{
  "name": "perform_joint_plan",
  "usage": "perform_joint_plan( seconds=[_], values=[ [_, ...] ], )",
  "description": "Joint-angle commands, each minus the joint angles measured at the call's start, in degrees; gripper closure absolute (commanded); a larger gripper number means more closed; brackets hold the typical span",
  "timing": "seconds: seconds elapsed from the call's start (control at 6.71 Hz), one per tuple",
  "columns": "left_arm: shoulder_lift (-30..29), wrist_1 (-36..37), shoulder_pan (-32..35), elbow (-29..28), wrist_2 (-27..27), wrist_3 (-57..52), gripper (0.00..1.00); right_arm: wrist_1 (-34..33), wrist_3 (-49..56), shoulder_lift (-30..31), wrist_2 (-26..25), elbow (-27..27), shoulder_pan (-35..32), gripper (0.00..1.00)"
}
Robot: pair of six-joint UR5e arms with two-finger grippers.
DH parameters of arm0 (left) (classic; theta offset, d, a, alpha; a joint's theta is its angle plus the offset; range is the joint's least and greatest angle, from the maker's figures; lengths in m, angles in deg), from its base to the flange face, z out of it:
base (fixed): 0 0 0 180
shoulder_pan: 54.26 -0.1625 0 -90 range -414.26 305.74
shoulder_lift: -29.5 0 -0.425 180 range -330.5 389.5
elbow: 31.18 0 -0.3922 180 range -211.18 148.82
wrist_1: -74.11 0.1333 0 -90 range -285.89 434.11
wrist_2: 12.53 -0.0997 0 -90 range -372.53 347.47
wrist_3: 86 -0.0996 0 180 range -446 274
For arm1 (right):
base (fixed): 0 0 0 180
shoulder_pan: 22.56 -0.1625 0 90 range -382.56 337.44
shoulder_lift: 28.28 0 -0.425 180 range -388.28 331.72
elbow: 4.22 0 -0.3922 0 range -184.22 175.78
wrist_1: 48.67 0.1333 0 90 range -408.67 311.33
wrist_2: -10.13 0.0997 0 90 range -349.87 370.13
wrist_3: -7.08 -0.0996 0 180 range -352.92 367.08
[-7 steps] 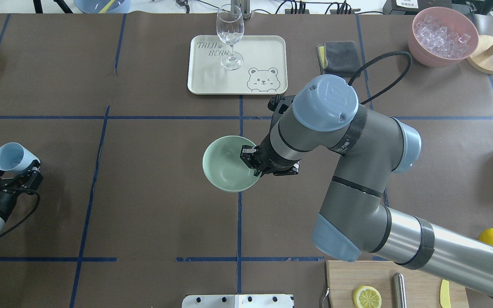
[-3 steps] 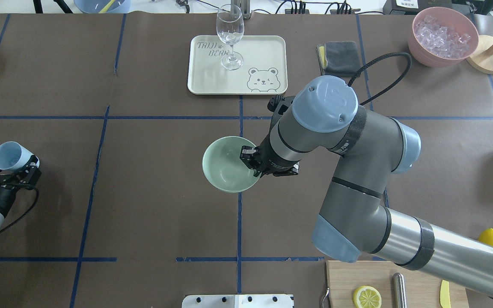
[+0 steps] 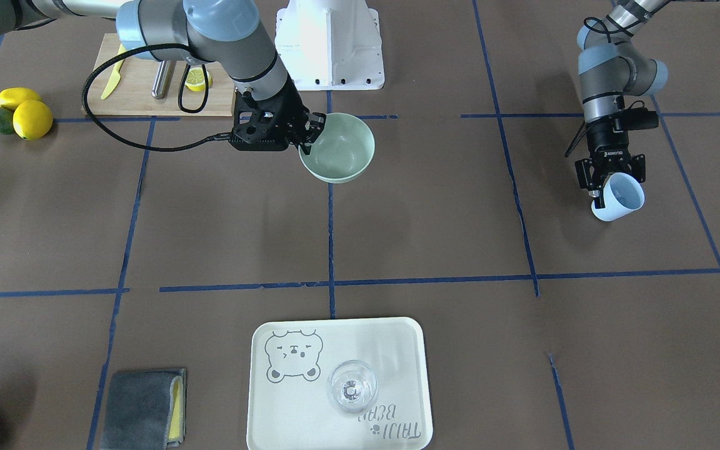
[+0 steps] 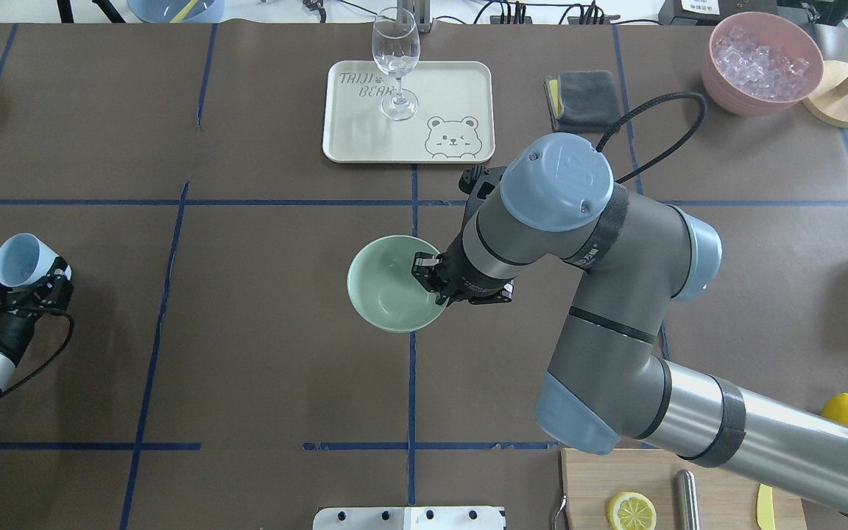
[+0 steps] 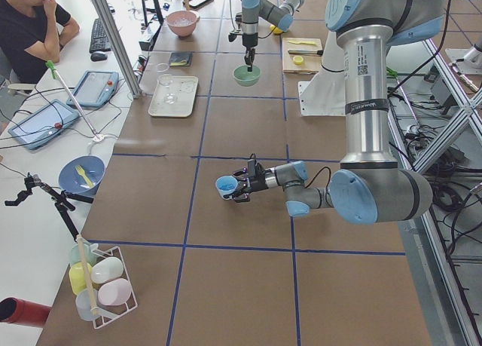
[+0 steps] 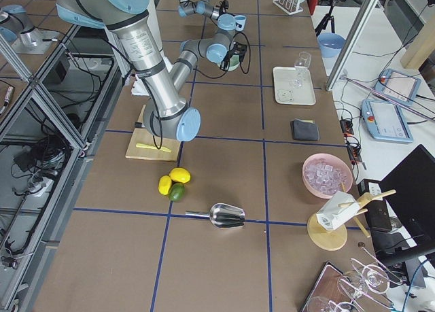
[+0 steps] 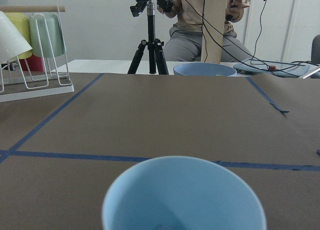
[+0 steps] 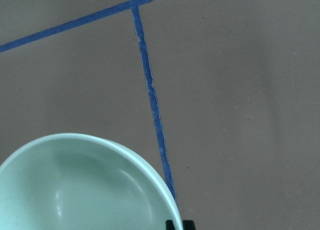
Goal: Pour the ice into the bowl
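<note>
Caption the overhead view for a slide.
Right gripper grips the mint-green bowl by its rim; left gripper holds a light blue cup.

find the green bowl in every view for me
Front-facing: bowl, upper centre.
Overhead: bowl, centre.
Exterior left: bowl, top centre, far.
Exterior right: bowl, top centre, small.
Left wrist: not in it.
Right wrist: bowl, bottom left.
Landmark: blue tape line meeting its rim.
</note>
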Motion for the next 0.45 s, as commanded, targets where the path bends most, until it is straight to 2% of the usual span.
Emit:
perform_joint_plan(
  seconds=[0.0, 0.15, 0.3],
  values=[
    [-2.6, -8.8, 6.3, 4.5, 4.3, -20.7, 1.00, 0.0, -0.1, -0.6, -2.0, -0.6, 2.0, 1.00],
    [-2.4, -9.2, 6.7, 6.6, 4.3, -22.9, 1.00, 0.2, -0.1, -3.0, -3.7, -3.0, 3.2, 1.00],
    [-2.4, -9.1, 6.7, 6.8, 4.2, -23.1, 1.00, 0.3, 0.0, -7.3, -4.5, -8.8, 4.0, 1.00]
  ],
)
